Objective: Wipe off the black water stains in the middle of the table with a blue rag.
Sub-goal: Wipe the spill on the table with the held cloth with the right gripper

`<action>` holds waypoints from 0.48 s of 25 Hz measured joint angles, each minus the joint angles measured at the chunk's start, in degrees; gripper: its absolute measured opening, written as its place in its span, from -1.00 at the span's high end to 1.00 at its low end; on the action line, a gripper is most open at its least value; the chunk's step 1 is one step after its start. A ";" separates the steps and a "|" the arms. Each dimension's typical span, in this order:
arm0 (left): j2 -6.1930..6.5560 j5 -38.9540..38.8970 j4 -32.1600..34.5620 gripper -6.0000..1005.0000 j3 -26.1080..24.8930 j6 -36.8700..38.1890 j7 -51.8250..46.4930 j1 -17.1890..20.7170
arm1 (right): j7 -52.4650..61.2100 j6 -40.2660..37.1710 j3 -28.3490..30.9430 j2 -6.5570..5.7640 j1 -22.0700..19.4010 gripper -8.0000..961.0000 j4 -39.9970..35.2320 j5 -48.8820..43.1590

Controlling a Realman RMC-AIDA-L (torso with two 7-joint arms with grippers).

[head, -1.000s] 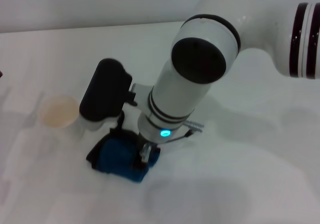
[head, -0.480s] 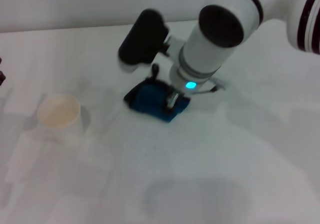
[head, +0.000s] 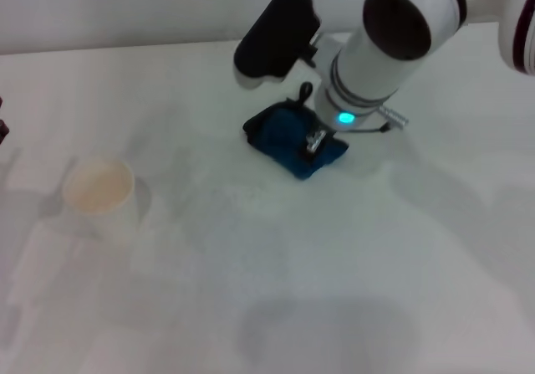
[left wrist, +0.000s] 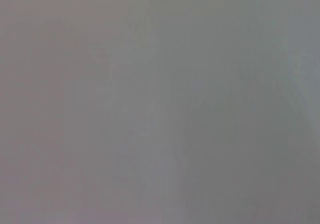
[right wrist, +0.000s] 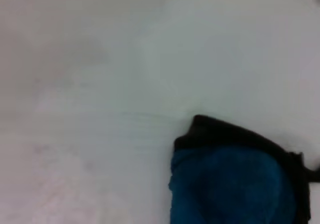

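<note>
I had the table (head: 351,290) spread white under the head camera; my right arm reached down over its far middle, the right gripper (head: 315,142) pressed onto the blue rag (head: 288,135), though I could not tell whether its fingers were clamped or apart; a pale cup (head: 99,188) stood well apart toward my left; no stain showed; my left wrist camera gave only grey.

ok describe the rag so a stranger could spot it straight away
On the white table, look toward the far side, under the right gripper. The rag lies there: a small bunched bright blue cloth with black edging, unlike the pale cup to the left.
</note>
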 joint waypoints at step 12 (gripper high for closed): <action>0.00 0.07 0.00 -0.75 0.00 -0.22 0.03 -0.52 | -0.74 4.97 -13.34 -0.09 -1.62 0.81 -15.01 13.70</action>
